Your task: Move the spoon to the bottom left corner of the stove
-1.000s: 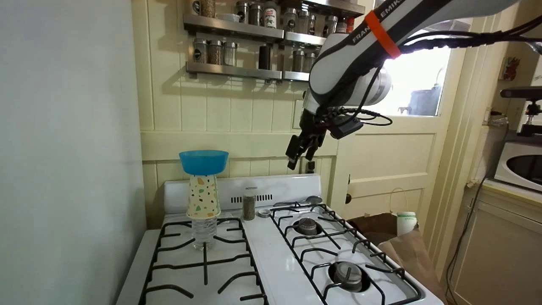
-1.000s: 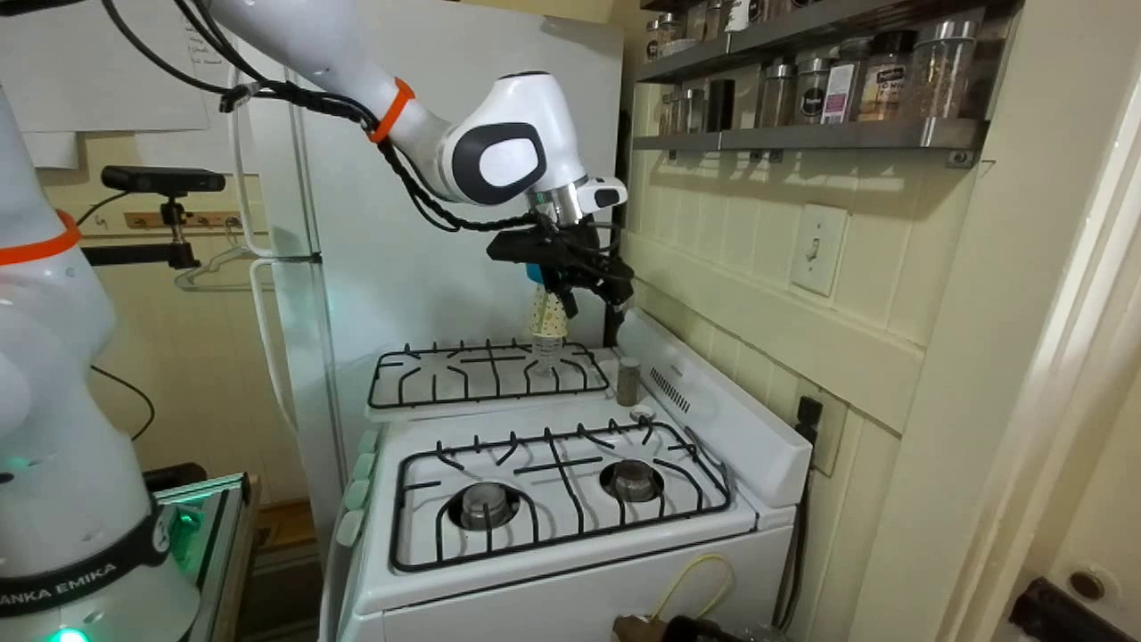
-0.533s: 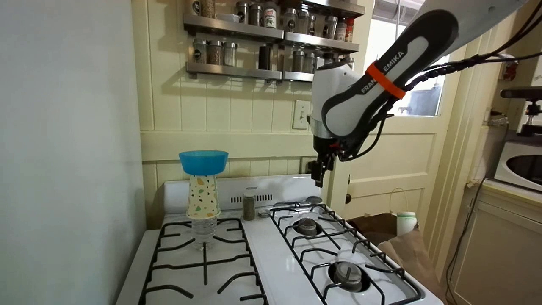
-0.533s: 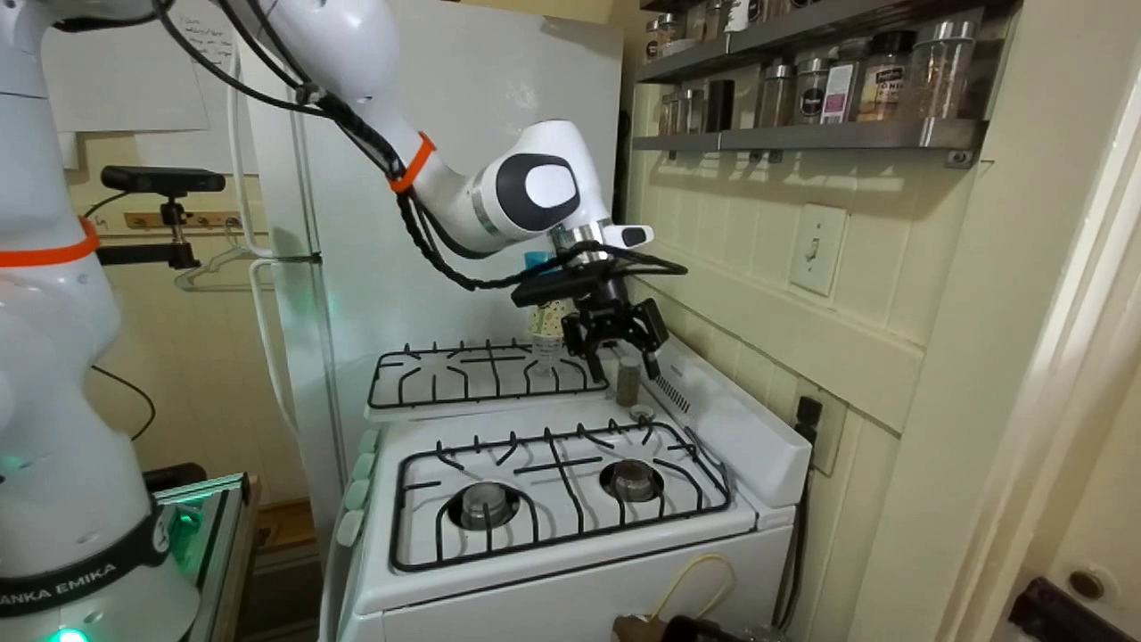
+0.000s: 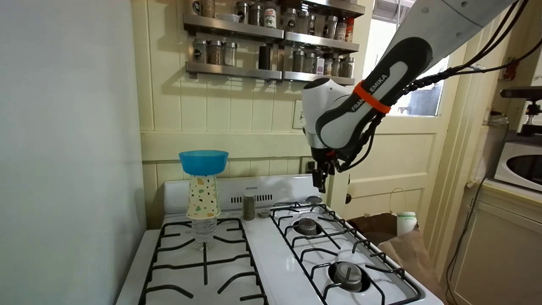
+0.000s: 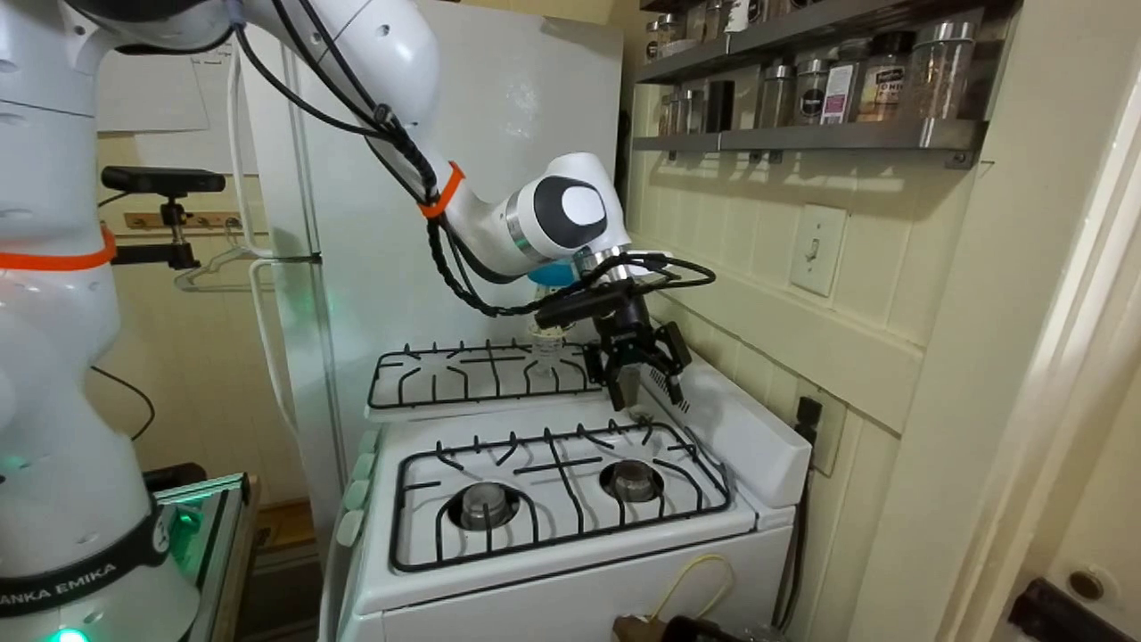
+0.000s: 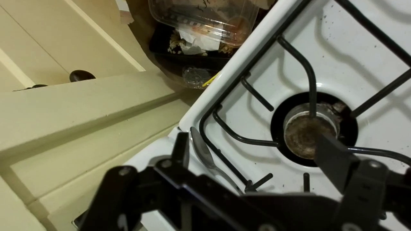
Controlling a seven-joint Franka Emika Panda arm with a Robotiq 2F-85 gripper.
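The metal spoon (image 7: 201, 149) lies along the back edge of the stove (image 7: 345, 45), between the grate and the back panel. Its bowl shows in the wrist view and in an exterior view (image 5: 314, 199); part of its handle is hidden behind my gripper. The white stove also shows in both exterior views (image 5: 271, 250) (image 6: 481, 419). My gripper (image 7: 253, 142) is open and empty, pointing down above the back burner and spoon, apart from both. It also shows in both exterior views (image 5: 319, 184) (image 6: 646, 399). In the wrist view one finger overlaps the stove edge beside the spoon bowl.
A patterned cup with a blue bowl (image 5: 203, 162) on top stands on a clear bottle on a grate. A spice jar (image 5: 249, 206) and small round lid (image 5: 264, 213) stand by the back panel (image 6: 740, 415). A paper bag (image 5: 406, 250) sits beside the stove.
My arm has moved down and toward the spoon's end of the stove. The gripper has swung but still points down at a slant. The spoon has not moved.
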